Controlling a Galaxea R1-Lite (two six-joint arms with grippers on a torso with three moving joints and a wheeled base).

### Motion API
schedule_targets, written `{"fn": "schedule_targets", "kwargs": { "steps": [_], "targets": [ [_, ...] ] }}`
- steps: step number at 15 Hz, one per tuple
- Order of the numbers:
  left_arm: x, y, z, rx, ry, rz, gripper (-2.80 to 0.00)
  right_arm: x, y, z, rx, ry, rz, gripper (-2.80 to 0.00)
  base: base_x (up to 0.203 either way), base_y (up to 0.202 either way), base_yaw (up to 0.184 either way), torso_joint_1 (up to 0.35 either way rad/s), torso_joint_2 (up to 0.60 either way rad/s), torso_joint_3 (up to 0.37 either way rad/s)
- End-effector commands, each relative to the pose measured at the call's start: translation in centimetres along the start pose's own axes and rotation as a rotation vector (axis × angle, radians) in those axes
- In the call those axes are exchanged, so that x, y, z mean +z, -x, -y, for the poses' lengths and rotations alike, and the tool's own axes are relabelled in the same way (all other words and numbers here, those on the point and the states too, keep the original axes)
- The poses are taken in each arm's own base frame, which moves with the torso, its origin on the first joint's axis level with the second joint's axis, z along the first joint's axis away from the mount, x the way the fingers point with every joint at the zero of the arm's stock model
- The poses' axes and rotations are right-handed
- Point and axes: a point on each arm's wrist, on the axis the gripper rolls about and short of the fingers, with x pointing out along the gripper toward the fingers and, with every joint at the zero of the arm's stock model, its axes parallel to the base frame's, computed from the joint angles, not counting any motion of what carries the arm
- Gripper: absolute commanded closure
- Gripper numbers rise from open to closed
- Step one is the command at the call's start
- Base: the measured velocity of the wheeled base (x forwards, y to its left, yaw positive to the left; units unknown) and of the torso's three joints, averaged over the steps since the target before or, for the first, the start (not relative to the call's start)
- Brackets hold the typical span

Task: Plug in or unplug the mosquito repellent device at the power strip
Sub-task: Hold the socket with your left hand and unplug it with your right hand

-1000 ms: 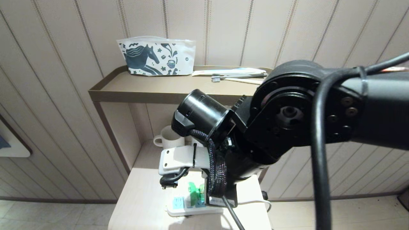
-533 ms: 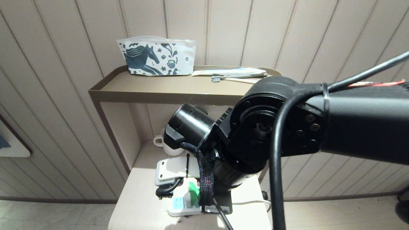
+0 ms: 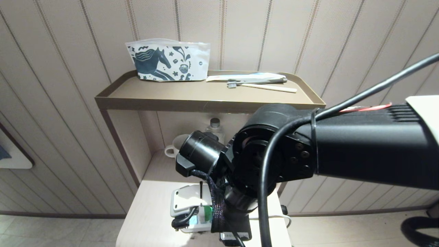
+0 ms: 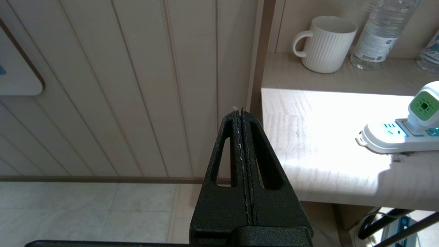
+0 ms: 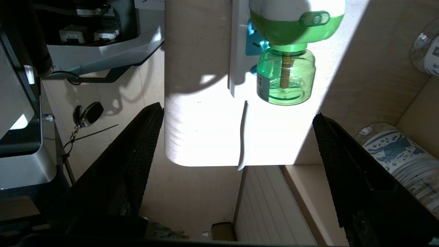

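- The head view looks forward and down from high up at a shelf (image 3: 205, 94) against a panelled wall; the right arm (image 3: 343, 151) fills much of the foreground.
- The left wrist view looks from low beside the surface (image 4: 308, 137), past its own hand (image 4: 241, 115).
- The right wrist view hangs close over the power strip (image 5: 236, 68).
- All three share that strip.

No wording is showing clearly enough to read. The clear water bottle (image 4: 380, 32), at about one o'clock in the left wrist view, is carrying a label with small print too fine to make out. A white tag on the right arm's wrist (image 3: 233, 235), at six o'clock in the head view, is bearing dark characters that cannot be told. The pouch (image 3: 168, 61) on the upper shelf is showing only pictures: a horse and a cup.
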Motion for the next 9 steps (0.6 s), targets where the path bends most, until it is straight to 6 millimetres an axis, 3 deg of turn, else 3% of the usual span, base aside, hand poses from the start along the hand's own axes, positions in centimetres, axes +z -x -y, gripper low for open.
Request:
{"fn": "schedule_targets", "kwargs": {
  "steps": [1,9],
  "targets": [
    [0.0,0.0,0.0,0.0,0.0,0.0,0.0,-0.1,-0.7,-0.3,0.016,0.015,-0.025,-2.8,0.0,0.0,0.0,0.0,0.0,0.0],
    [0.0,0.0,0.0,0.0,0.0,0.0,0.0,2.3,-4.9,0.7,-0.028,0.001,0.035,-2.8,0.0,0.0,0.0,0.0,0.0,0.0]
  ]
}}
